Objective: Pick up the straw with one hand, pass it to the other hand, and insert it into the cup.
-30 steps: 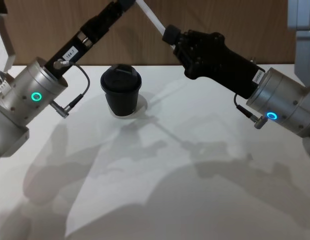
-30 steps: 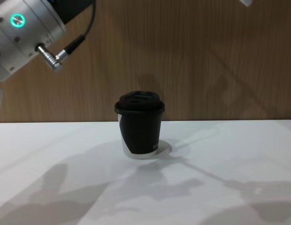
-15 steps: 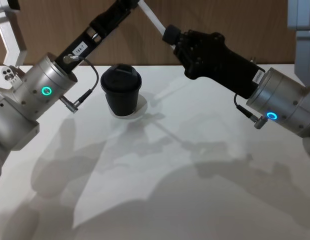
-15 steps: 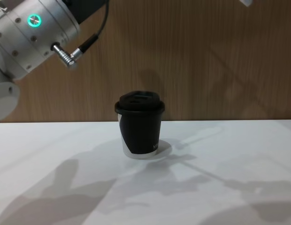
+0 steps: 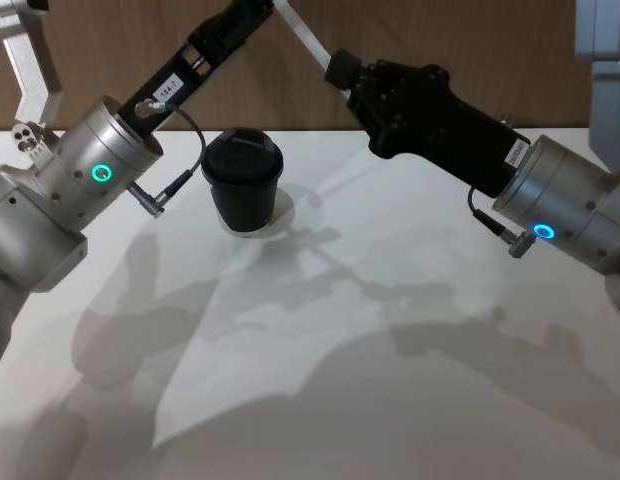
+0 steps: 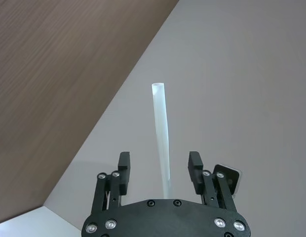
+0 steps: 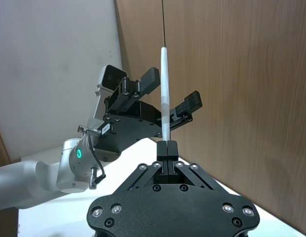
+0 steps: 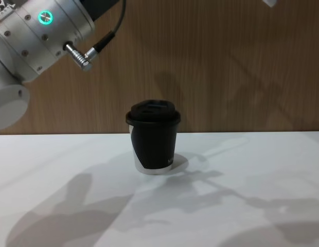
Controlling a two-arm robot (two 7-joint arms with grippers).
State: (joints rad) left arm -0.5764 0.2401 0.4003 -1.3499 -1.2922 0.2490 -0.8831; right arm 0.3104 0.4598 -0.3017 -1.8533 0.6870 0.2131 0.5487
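Head view: cup, lidded, upright near the tabletop's far edge, left free for insertion; straw raised above that edge, clenched by its lower end in the right gripper, so its upper length is offered; left gripper at that upper length.
Left wrist view: fingers released; straw between them, touching neither.
Right wrist view: left gripper straddles the straw.
Chest view: cup upright, well below the handover.

White label on the left tool reads roughly "184".
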